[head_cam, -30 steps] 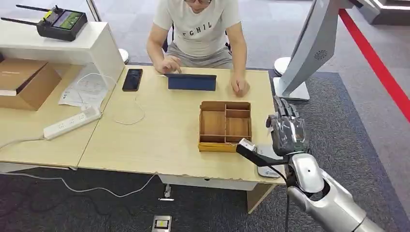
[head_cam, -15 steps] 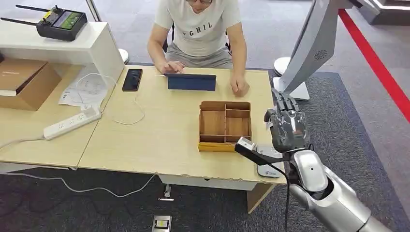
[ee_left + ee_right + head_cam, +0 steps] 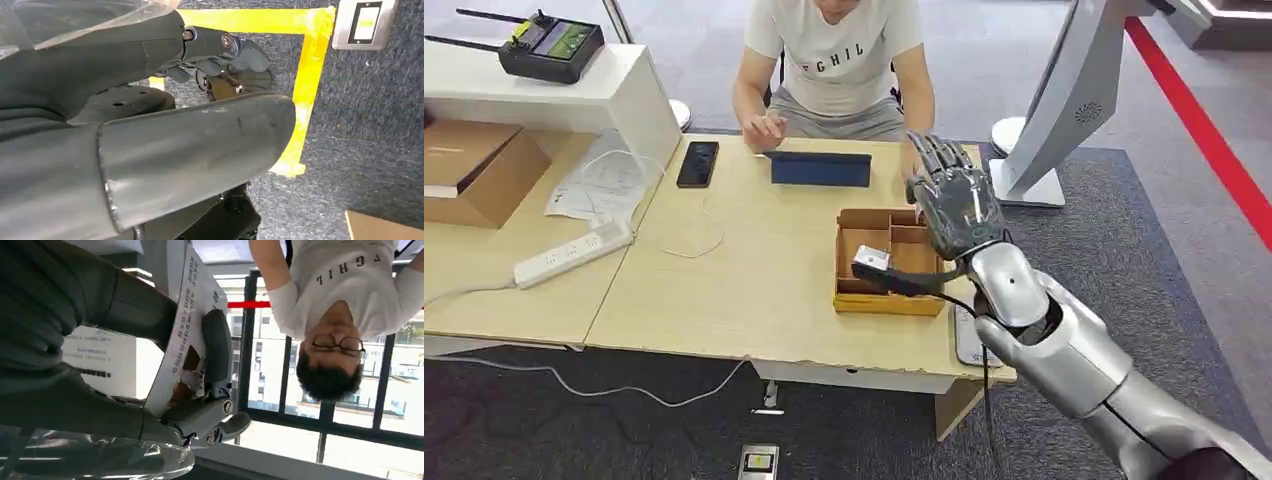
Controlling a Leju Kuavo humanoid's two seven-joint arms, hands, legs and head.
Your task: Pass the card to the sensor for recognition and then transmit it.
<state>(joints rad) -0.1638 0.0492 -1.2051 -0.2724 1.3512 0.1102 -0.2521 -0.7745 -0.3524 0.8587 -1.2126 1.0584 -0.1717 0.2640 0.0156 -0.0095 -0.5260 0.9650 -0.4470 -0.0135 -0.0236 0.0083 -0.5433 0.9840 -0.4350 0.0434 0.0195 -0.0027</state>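
Wooden table, frame centre: your right hand hangs above the divided box, fingers pinching the card.

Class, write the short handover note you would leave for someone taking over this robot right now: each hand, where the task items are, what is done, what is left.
Right hand: raised over the wooden tray, pinching the card between thumb and fingers, as the right wrist view shows.
Left hand: hanging over the carpet, fingers open, holding nothing.
Sensor: grey pad at the table's near right edge, partly hidden by the right arm.
Person: seated across the table, busy at a tablet.
Done: card is in hand, lifted off the sensor area; whether it was read cannot be told.
Left: hand the card over to the person.
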